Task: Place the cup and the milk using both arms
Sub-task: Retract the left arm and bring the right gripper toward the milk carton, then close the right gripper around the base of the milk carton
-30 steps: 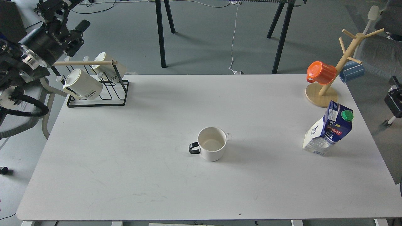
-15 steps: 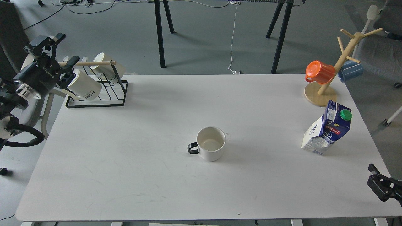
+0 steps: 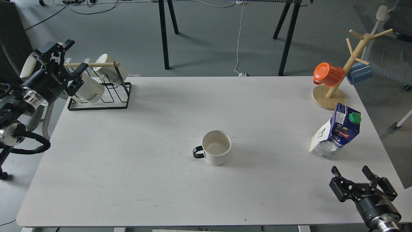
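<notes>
The cup (image 3: pixel 216 147), a short white mug with a black handle pointing left, stands near the middle of the white table (image 3: pixel 145 161). The milk (image 3: pixel 336 131), a blue and white carton with a green cap, stands upright at the right side. My left gripper (image 3: pixel 72 54) is open and empty at the table's far left corner, in front of the mug rack. My right gripper (image 3: pixel 351 171) is open and empty at the front right corner, below the milk and apart from it.
A black wire rack (image 3: pixel 99 93) with two cream "HOME" mugs (image 3: pixel 88 91) stands at the back left. A wooden mug tree (image 3: pixel 344 71) holding an orange cup (image 3: pixel 328 74) and a blue cup (image 3: pixel 359 72) stands at the back right.
My right arm has come down further into view at the front right corner, gripper open. My left gripper has shifted slightly right and lower, nearer the rack. The cup and the milk have not moved.
</notes>
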You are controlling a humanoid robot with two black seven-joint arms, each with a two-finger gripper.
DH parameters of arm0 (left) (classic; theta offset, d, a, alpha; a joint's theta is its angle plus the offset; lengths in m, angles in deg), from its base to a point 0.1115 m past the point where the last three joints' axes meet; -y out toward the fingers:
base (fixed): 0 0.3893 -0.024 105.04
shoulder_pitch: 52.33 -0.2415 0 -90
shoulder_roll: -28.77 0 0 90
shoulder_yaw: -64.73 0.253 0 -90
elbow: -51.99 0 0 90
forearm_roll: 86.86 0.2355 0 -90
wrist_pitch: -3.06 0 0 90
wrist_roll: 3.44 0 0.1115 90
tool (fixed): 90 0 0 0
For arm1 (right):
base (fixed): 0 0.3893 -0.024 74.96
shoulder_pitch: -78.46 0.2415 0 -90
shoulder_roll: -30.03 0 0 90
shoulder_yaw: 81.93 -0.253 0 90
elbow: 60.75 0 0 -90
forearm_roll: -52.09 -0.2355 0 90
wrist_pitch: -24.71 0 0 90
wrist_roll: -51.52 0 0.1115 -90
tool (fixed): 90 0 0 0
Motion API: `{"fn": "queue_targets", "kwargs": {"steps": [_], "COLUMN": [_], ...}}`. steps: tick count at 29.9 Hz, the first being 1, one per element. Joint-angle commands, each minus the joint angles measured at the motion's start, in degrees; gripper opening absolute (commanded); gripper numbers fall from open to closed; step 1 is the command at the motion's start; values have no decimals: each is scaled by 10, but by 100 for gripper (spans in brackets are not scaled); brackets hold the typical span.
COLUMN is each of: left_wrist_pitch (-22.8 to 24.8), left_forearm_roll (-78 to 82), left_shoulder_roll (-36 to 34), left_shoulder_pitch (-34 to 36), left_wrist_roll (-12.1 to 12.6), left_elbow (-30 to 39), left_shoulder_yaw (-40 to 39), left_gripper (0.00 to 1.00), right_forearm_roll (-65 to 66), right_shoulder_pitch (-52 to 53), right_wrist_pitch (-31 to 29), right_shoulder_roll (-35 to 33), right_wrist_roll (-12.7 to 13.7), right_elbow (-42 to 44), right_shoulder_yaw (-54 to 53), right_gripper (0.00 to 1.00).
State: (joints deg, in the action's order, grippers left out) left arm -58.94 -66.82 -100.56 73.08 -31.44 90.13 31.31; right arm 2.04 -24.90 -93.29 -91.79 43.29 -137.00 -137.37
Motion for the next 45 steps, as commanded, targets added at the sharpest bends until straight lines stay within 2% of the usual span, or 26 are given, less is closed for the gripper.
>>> {"fn": "queue_targets", "kwargs": {"steps": [1, 14, 23, 45], "left_wrist_pitch": [0, 0, 0, 0], "left_forearm_roll": [0, 0, 0, 0], "left_shoulder_roll": [3, 7, 8, 14], "left_shoulder_pitch": [-7, -23, -32, -54], "left_wrist_roll": [0, 0, 0, 0], "left_elbow": [0, 0, 0, 0], "left_shoulder_yaw": [-1, -1, -1, -2], "left_gripper": [84, 84, 85, 86], "right_forearm_roll": [11, 14, 36, 51], "right_shoulder_pitch": [23, 91, 108, 168], "right_wrist_pitch": [0, 0, 0, 0], "right_shoulder_roll": [17, 53, 76, 123], "right_wrist_roll": [-11, -13, -13, -13], "right_elbow": [18, 63, 71, 155], "right_shoulder_yaw": [0, -1, -3, -6], "right_gripper": [99, 99, 99, 98]}}
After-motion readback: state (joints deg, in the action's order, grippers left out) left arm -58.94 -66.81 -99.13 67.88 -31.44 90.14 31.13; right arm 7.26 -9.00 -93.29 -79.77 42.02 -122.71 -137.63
